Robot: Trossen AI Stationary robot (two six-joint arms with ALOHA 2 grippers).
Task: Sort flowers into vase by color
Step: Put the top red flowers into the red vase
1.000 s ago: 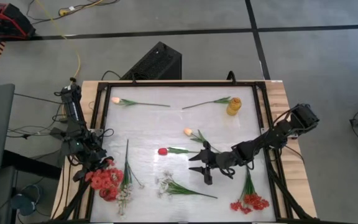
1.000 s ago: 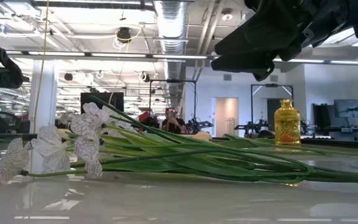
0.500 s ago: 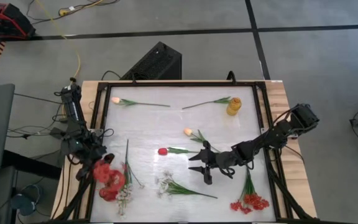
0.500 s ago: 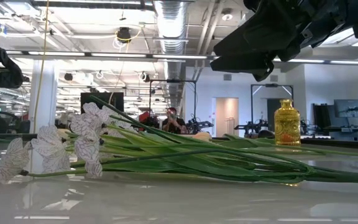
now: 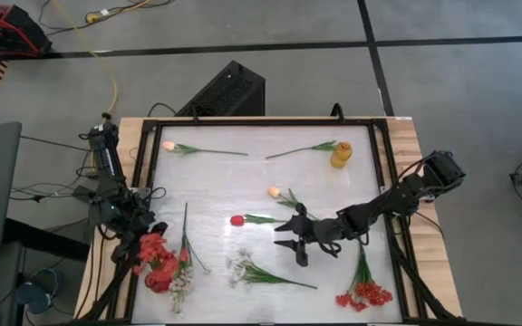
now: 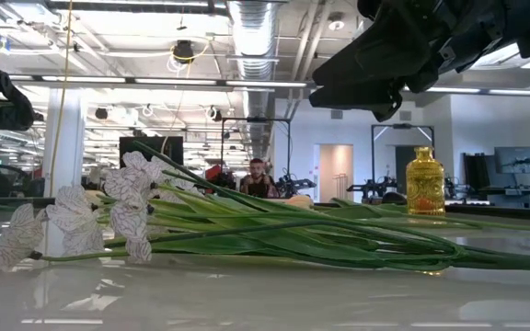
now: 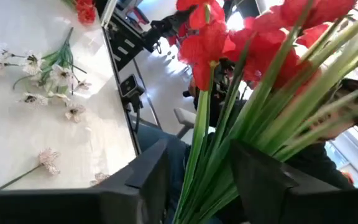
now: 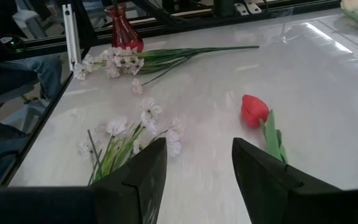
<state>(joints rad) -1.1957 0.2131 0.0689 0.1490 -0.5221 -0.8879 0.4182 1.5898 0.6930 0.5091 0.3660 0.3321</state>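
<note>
My left gripper (image 7: 194, 180) is opening around a bunch of red blossom clusters (image 5: 155, 250), the thin green stems running up between my 2 dark, blocky fingers (image 7: 143, 177) and the crinkled red petals fanning out above. That arm is folded in tight over the near-left corner of the glossy white table (image 5: 261, 181), with the bunch standing in the small red vase (image 5: 158, 280), a glassy flared bottle that stands among a spray of tiny white blossoms (image 5: 181, 272).

My right gripper (image 5: 295, 241) is about half open and holds nothing. Its arm stretches low and long from the right edge towards the table's middle, and the fingers (image 8: 135, 177) hover just beside the red tulip (image 5: 237, 220), a smooth oval bud on a leafy stem. A second white spray (image 5: 241, 267) lies near it, papery and loose. A second red cluster (image 5: 363, 293) lies near the right corner. The amber vase (image 5: 341, 155), ribbed and rounded, stands at the far side, with 3 peach-yellow tulips (image 5: 274, 192) scattered flat.
</note>
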